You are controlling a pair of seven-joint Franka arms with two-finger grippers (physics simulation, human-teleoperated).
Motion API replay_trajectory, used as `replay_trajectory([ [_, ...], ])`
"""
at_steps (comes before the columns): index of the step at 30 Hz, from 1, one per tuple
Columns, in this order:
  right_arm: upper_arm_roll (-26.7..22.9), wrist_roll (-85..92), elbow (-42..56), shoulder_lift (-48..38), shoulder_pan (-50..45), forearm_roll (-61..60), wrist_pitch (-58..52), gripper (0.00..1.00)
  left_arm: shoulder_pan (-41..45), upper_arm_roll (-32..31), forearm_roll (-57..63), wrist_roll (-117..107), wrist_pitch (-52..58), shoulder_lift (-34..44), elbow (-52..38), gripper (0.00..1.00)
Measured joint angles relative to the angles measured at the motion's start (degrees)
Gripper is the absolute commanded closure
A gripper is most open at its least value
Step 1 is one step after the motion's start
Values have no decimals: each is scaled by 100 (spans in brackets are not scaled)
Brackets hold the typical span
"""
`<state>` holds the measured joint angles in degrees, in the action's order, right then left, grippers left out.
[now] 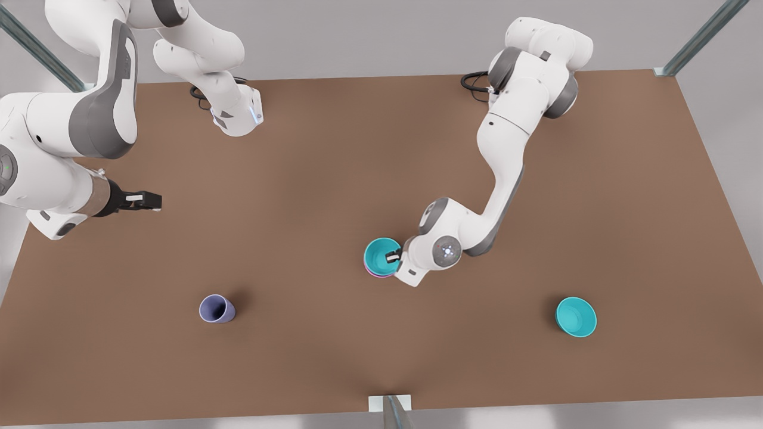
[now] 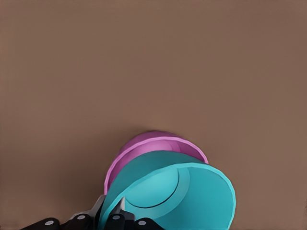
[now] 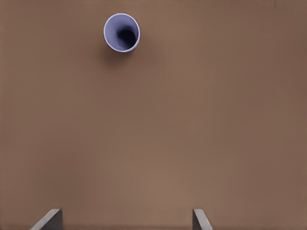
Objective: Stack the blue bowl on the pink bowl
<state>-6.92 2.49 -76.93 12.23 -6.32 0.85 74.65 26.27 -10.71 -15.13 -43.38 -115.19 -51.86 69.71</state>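
Near the table's (image 1: 334,167) middle, your left gripper (image 1: 393,257) was clamped on the blue bowl's (image 1: 381,255) rim, 1 finger inside, 1 outside. That bowl was held over the pink bowl (image 2: 144,153). Your right gripper (image 1: 149,201) waited at the front view's left, fingers (image 3: 50,219) spread wide, holding nothing, above the lavender cup (image 1: 217,309).

Lavender-blue cup (image 1: 217,309) upright on brown table (image 1: 334,149), second teal bowl (image 1: 576,317) well apart, metal frame posts (image 1: 697,39)
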Motion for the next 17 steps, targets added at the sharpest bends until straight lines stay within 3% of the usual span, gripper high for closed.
replay_trajectory([
  [1,0,13,0,0,0,0,-1,0,-22,-33,-7,-51,-2,0,44,15],
  [2,0,25,-1,2,0,-1,-2,0,-39,-51,-25,-94,-10,2,72,0],
  [6,0,67,-1,5,0,-2,-5,0,-434,-174,-158,-177,306,432,113,0],
  [8,0,84,0,5,0,1,-6,0,-1186,-169,172,-201,1288,1367,-466,0],
  [10,0,99,0,9,0,3,-7,0,-1469,-162,882,-171,2465,1856,-1254,0],
  [12,0,112,0,12,0,4,-8,0,-1746,-154,1575,19,3370,2276,-1462,0],
  [15,0,130,0,14,0,5,-4,0,-2224,50,2103,658,3803,3648,64,0],
  [17,0,142,0,14,0,5,4,0,-2271,135,2161,1052,3924,3935,402,0],
])
